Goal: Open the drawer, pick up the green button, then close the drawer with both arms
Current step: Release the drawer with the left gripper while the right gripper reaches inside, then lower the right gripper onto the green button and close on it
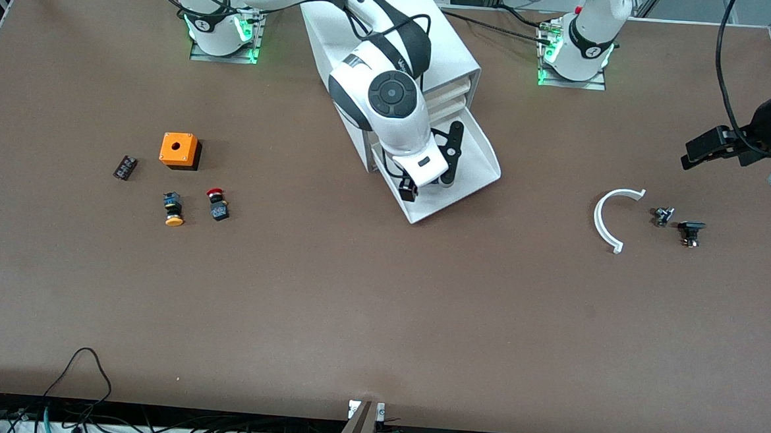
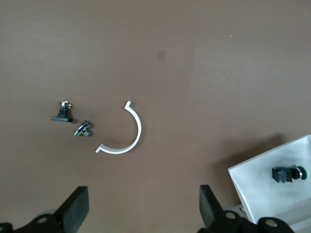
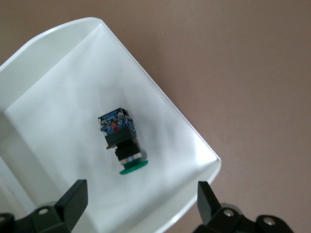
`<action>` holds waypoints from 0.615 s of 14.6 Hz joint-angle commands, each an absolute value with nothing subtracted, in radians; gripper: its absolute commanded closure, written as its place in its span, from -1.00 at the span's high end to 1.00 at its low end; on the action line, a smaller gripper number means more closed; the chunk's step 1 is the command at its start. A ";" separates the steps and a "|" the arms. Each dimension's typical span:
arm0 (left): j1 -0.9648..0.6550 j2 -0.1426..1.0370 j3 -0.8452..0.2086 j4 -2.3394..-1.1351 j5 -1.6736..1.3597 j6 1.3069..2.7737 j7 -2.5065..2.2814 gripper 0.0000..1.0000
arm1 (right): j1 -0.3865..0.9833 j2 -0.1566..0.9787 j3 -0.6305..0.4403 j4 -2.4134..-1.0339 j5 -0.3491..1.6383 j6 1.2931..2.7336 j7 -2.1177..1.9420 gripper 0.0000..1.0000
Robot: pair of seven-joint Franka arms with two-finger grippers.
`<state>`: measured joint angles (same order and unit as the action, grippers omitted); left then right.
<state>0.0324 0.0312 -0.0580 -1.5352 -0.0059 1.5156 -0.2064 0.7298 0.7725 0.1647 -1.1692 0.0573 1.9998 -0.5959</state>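
Right end effector (image 3: 141, 199) open over button (image 3: 121, 141), lying sideways

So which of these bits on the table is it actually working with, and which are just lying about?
In use:
- drawer, pulled open
- green button lying in it
- right pincer, open over the drawer
- left pincer, open, waiting over the table's end

Lying about:
- orange box
- red button
- yellow button
- white curved strip
- small black block
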 commanded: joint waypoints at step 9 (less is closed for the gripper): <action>0.020 0.003 -0.055 -1.578 0.020 1.531 -0.273 1.00 | 0.825 0.877 0.115 -1.086 -0.057 2.072 -0.652 1.00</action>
<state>0.0234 0.0283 -0.0557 -1.5508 -0.0006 1.5172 -0.2627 0.8113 0.8572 0.1260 -1.1232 -0.0323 2.0780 -0.6118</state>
